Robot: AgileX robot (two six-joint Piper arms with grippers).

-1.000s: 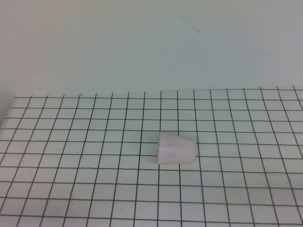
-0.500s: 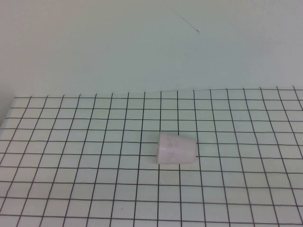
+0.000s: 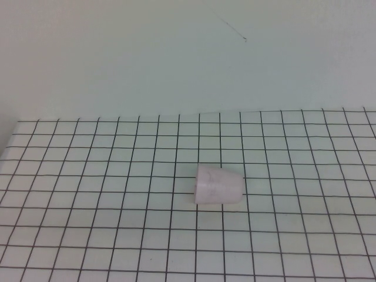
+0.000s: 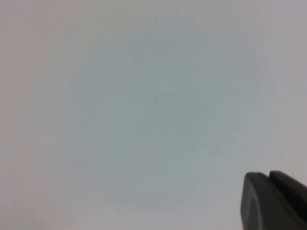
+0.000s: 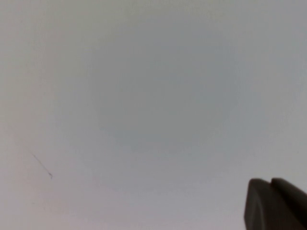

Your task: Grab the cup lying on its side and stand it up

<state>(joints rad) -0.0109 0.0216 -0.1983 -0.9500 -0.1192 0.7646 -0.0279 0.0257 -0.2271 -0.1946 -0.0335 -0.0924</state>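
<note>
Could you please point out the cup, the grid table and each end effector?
cup (image 3: 218,184), high view, its side wall.
grid table (image 3: 88,194), high view, bare squares.
left end effector (image 4: 276,201), left wrist view, dark tip.
right end effector (image 5: 276,205), right wrist view, dark tip.

Cup (image 3: 218,185) of matt, translucent-looking plastic, gridded table (image 3: 88,194) smooth, perhaps laminated paper
</note>
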